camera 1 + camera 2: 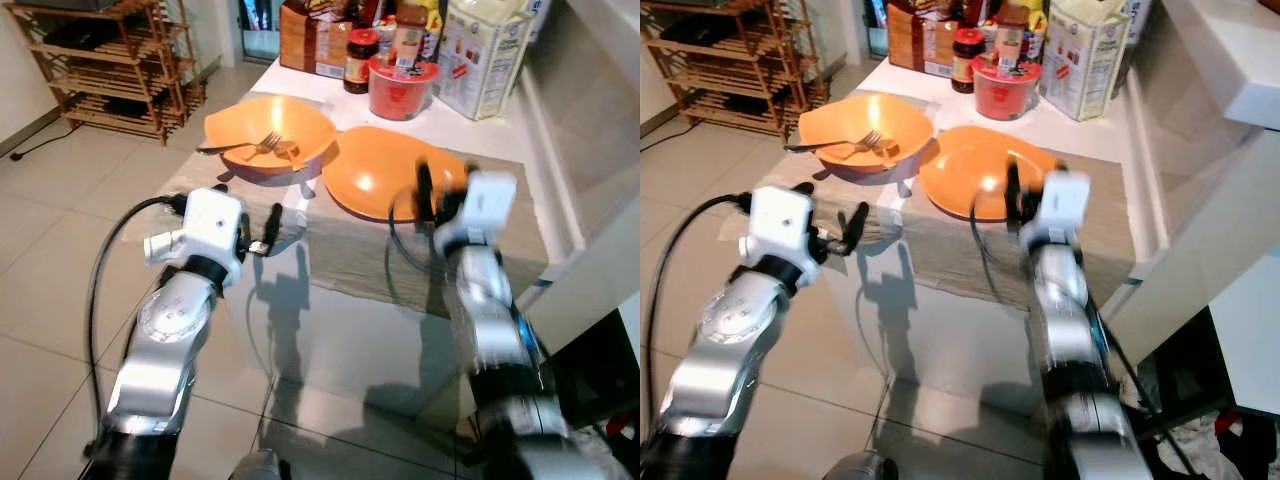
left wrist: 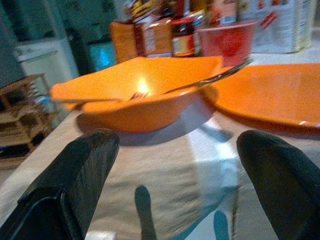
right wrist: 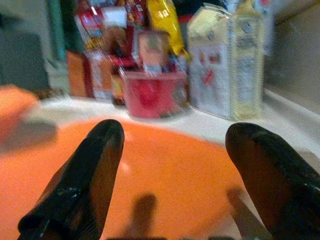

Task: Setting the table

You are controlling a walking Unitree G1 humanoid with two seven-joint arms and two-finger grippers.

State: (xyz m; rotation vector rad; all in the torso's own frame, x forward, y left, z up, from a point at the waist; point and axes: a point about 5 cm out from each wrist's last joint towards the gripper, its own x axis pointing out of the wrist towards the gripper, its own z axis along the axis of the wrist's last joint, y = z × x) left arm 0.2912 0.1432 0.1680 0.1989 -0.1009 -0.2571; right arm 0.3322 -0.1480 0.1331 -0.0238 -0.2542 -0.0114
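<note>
An orange bowl (image 1: 268, 135) with a metal fork (image 1: 245, 146) lying in it sits on a grey-beige placemat (image 1: 350, 250). Beside it on the right lies a flat orange plate (image 1: 385, 170). My left gripper (image 1: 250, 207) is open and hovers at the mat's near left edge, just short of the bowl (image 2: 140, 95). Nothing is between its fingers (image 2: 75, 185). My right gripper (image 1: 440, 193) is open over the near rim of the plate (image 3: 165, 170), also with nothing in it.
Behind the dishes stand a red tub (image 1: 400, 88), jars (image 1: 360, 60), boxes and a tall carton (image 1: 485, 55). A white ledge (image 1: 590, 130) runs along the table's right side. A wooden rack (image 1: 110, 60) stands at the far left on the tiled floor.
</note>
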